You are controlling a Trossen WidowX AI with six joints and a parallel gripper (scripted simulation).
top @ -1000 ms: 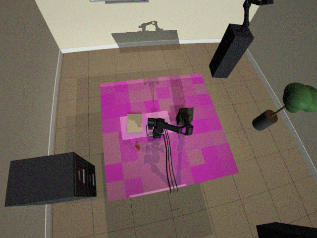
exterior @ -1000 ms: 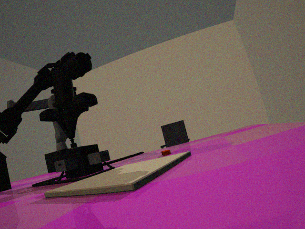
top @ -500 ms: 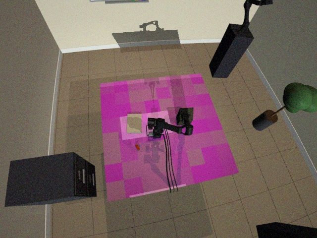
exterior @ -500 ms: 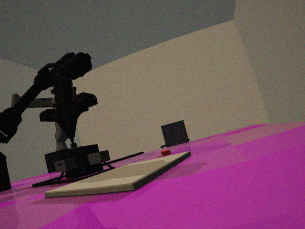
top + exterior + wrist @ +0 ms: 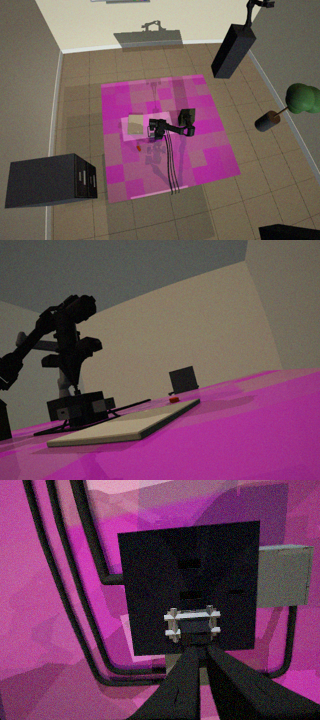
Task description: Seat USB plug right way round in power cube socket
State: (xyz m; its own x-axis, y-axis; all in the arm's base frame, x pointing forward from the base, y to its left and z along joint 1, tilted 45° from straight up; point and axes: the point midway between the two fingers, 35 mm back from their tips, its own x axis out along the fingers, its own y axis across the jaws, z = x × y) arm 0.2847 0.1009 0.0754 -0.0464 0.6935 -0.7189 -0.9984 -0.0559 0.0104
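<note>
The power cube (image 5: 89, 407) (image 5: 150, 560) is a dark box with slots in its top and pale plug blocks at its sides. The USB plug (image 5: 77, 391) (image 5: 195, 625) is a small dark piece standing upright at the socket on top, inside a pale metal frame (image 5: 192, 615) in the wrist view. My gripper (image 5: 75, 385) (image 5: 200, 654) points down over the cube, shut on the upper end of the plug. Part of the plug shows above the cube's top. Its depth in the socket and which way round it is cannot be told. The arm hides most of the cube in the top view.
A pale flat board (image 5: 135, 124) (image 5: 124, 424) lies beside the cube. A small red-orange object (image 5: 138, 148) (image 5: 174, 399) lies beyond it. Black cables (image 5: 169, 165) (image 5: 70, 595) run around and away from the cube. A pale block (image 5: 284, 577) sticks out from the cube's side.
</note>
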